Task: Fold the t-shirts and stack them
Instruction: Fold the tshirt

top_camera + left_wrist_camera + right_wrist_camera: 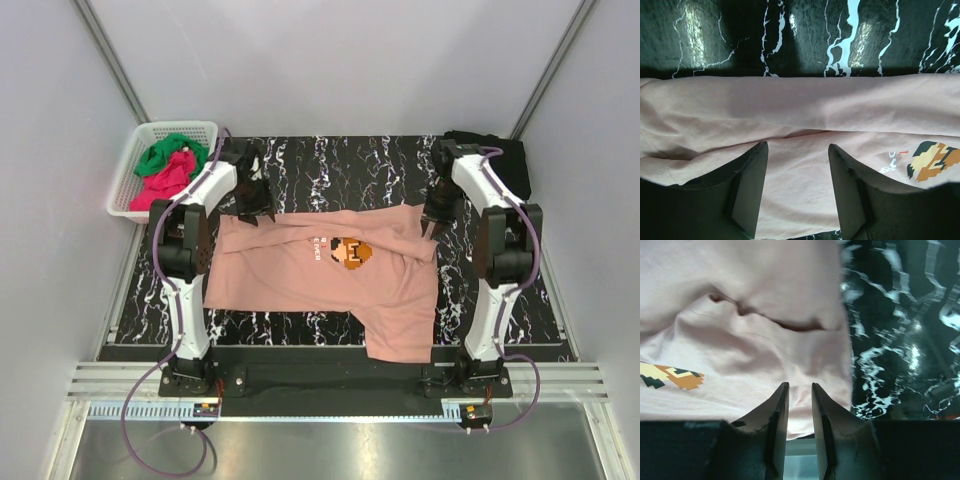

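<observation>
Chest text (318, 249) on the pink t-shirt (300, 275) is unreadable.

White-and-black arms (212, 184), purple cables (123, 420), black fingers (747, 185)

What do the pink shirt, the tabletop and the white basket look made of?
Pink shirt: soft matte cloth, probably cotton; it creases and drapes. Tabletop: glossy black marble-look surface with white veins, reflecting lights; real stone or print, unclear. Basket: white plastic, judging by its perforated walls.
</observation>
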You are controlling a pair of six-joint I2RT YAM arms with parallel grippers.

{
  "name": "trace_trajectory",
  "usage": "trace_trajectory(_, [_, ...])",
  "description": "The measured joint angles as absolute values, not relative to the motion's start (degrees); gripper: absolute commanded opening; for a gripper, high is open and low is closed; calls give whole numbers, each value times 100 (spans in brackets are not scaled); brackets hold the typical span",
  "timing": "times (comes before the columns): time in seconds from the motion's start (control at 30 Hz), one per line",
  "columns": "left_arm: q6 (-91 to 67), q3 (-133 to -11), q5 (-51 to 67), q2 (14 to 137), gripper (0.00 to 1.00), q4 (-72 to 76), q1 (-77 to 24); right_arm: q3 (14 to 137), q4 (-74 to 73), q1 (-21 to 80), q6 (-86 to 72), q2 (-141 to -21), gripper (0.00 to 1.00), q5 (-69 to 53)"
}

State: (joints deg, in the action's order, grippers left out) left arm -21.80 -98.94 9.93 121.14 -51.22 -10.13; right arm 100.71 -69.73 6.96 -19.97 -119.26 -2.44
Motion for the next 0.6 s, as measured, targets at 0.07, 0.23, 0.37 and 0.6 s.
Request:
trace_trajectory(0.07, [-2180, -9870, 993, 12114, 56, -5127, -1013, 9835, -6890, 541, -2045, -11596, 32, -228])
trace_trajectory(0.23, [-2180, -9808, 998, 12112, 56, -5098, -1013, 9472, -6733, 493, -2141, -11120, 33, -217])
trace_trajectory(0.37, [-2178, -9749, 998, 12112, 56, -5087, -1013, 9262, -6683, 532, -2167, -11080, 32, -242])
trace_trajectory(0.6, [-2139, -9529, 987, 11981, 56, -5092, -1013, 9183, -6486, 423, -2244, -11080, 34, -220])
